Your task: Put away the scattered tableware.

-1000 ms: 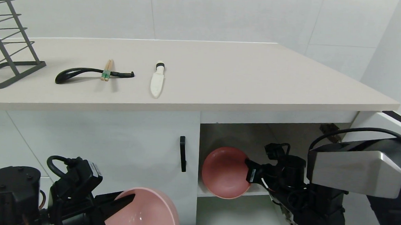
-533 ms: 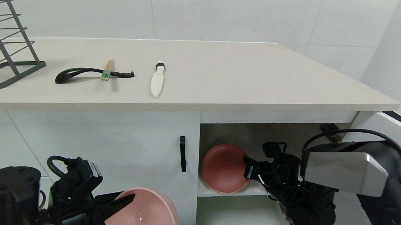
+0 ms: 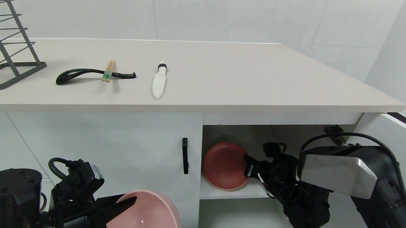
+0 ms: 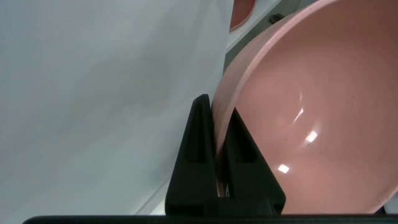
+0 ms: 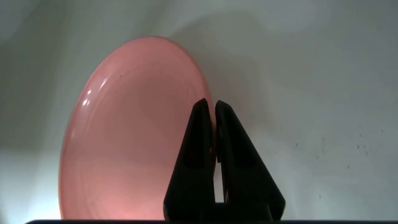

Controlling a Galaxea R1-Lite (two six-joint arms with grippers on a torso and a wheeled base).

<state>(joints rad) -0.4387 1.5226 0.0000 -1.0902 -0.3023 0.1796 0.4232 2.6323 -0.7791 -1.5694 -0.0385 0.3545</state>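
My right gripper (image 3: pixel 246 164) is inside the open cabinet, shut on the rim of a pink plate (image 3: pixel 224 165) that stands on edge with its lower rim at the shelf (image 3: pixel 254 191). In the right wrist view the black fingers (image 5: pixel 214 134) pinch the pink plate (image 5: pixel 134 130) at its edge. Low at the left, my left gripper (image 3: pixel 129 201) is shut on the rim of a pink bowl (image 3: pixel 149 215), in front of the closed cabinet door. The left wrist view shows the pink bowl (image 4: pixel 317 112) clamped between that gripper's fingers (image 4: pixel 208 134). On the counter lie a black spoon (image 3: pixel 73 74), chopsticks (image 3: pixel 108 70) and a white knife (image 3: pixel 159 81).
A grey wire dish rack (image 3: pixel 5 37) stands at the counter's far left. The left cabinet door with its black handle (image 3: pixel 184 155) is closed. The right cabinet door (image 3: pixel 393 124) stands open beside my right arm. A lower shelf (image 3: pixel 239 220) lies under the plate's shelf.
My right arm has pushed deeper into the cabinet, carrying the pink plate back over the shelf. The left arm and bowl have not moved.
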